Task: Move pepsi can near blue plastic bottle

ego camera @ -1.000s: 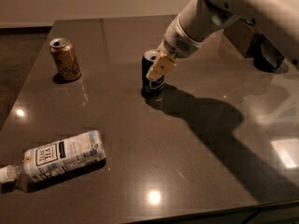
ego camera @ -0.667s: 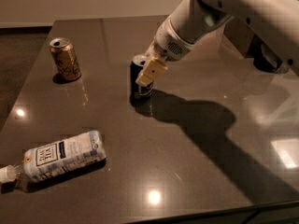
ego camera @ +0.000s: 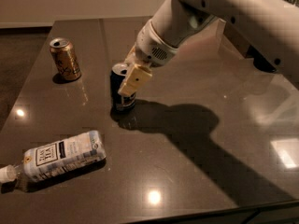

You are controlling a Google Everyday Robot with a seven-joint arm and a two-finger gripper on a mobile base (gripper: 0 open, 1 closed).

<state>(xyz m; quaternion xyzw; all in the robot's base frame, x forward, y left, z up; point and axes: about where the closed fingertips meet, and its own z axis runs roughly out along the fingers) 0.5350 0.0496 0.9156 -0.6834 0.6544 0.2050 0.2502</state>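
The pepsi can (ego camera: 120, 93), dark blue with a silver top, stands upright near the middle of the dark table (ego camera: 187, 139). My gripper (ego camera: 131, 76) comes down from the upper right and is shut on the can's upper part, one tan finger (ego camera: 134, 80) across its front. The blue plastic bottle (ego camera: 63, 156) lies on its side at the front left, its white cap (ego camera: 6, 173) pointing left. The can is a short way up and right of the bottle, not touching it.
A gold can (ego camera: 65, 59) stands upright at the back left. The table's front edge (ego camera: 196, 214) runs along the bottom. The arm's shadow lies across the table to the right of the pepsi can.
My gripper has moved left and toward the front with the pepsi can in it, closer to the bottle. The bottle and the gold can have not moved.
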